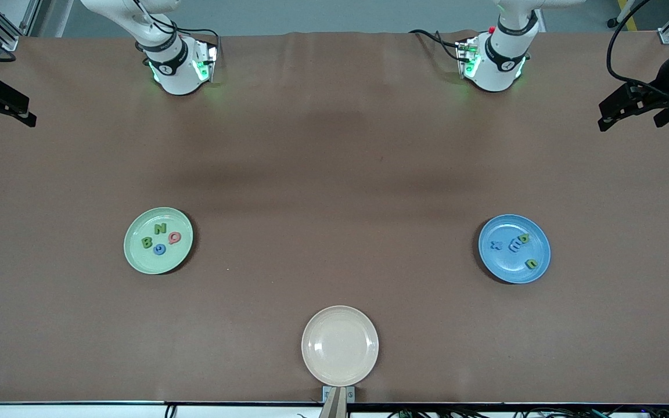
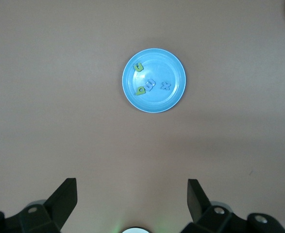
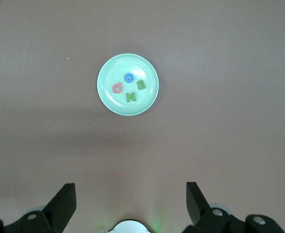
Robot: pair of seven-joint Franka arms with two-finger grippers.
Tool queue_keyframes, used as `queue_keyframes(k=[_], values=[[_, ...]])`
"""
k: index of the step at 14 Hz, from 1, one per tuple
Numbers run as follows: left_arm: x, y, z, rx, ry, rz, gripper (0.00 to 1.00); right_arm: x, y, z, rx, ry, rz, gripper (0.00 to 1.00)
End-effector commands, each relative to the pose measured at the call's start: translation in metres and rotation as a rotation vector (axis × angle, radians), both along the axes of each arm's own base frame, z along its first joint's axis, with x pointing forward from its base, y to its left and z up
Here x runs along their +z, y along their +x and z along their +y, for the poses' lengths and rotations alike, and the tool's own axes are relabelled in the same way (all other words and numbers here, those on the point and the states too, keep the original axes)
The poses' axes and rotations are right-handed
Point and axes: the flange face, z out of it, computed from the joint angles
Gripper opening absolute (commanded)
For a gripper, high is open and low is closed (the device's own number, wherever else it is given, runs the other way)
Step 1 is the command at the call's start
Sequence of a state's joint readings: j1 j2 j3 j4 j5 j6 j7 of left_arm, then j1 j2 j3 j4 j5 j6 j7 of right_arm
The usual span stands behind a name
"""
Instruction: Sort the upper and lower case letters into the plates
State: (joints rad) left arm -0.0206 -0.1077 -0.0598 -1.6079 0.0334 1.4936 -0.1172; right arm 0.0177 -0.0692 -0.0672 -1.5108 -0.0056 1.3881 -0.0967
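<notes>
brown table (image 1: 334, 174), both hands (image 2: 132, 204) high, open

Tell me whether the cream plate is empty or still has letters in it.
Empty. The cream plate shows only bare surface, no letters.

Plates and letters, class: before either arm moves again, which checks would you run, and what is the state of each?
1. Pale green plate holds only capitals: green N, green B, blue G, pink-red Q: ok.
2. Blue plate holds four small letters, blue x and green u among them; case of the middle two: cannot tell.
3. No letter lies on the cream plate: ok.
4. Left gripper open, holding nothing, high above the table: ok.
5. Right gripper open, holding nothing, high above the table: ok.
</notes>
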Motion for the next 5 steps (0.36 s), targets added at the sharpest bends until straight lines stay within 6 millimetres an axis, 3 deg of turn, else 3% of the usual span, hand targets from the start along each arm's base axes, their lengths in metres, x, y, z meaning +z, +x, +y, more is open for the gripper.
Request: queue_keyframes(k=[1, 5], values=[[0.0087, 0.0006, 0.0002, -0.012, -0.011, -0.025, 1.0, 0.0022, -0.0093, 0.0021, -0.007, 0.005, -0.008, 1.0], [0.0066, 0.0016, 0.0001, -0.013, -0.013, -0.017, 1.0, 0.0063, -0.0104, -0.0011, -0.013, 0.011, -0.016, 1.0]])
